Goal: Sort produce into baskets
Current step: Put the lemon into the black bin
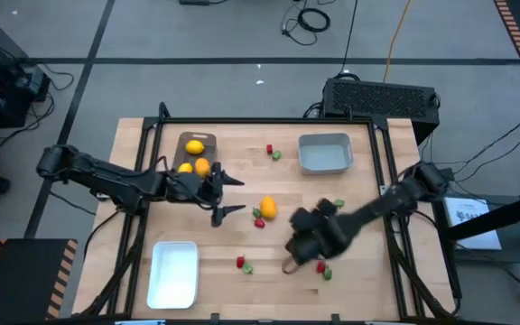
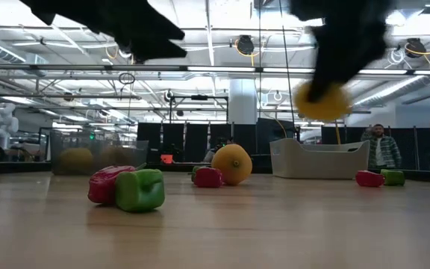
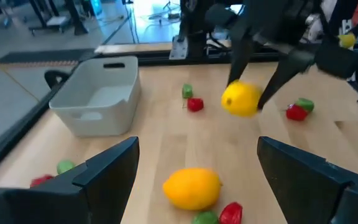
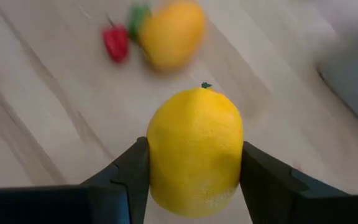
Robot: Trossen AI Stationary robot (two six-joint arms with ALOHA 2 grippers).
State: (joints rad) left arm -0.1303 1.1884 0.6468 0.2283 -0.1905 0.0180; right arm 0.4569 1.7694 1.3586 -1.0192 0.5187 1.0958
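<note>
My right gripper (image 1: 298,253) is shut on a yellow lemon (image 4: 194,149) above the table's near middle. The lemon also shows in the low view (image 2: 322,101) and the left wrist view (image 3: 241,99). My left gripper (image 1: 231,196) is open and empty, just left of an orange-yellow fruit (image 1: 267,208) that lies on the table beside a red piece (image 1: 259,221). The brown-grey basket (image 1: 181,142) holds yellow fruits at the far left. The grey-blue basket (image 1: 325,164) stands far right, and the white basket (image 1: 173,287) near left. My right gripper pinches the lemon's two opposite sides (image 4: 153,155) between its two fingers. The lemon's stem end (image 4: 205,86) points away from the gripper. The lemon is lifted clear of the table, as the low view shows.
Red and green pieces lie scattered: a pair (image 1: 273,152) between the far baskets, a pair (image 1: 244,265) near the white basket, a pair (image 1: 323,270) by my right gripper, and a green one (image 1: 338,204) under the right arm. A person (image 2: 380,146) stands beyond the table.
</note>
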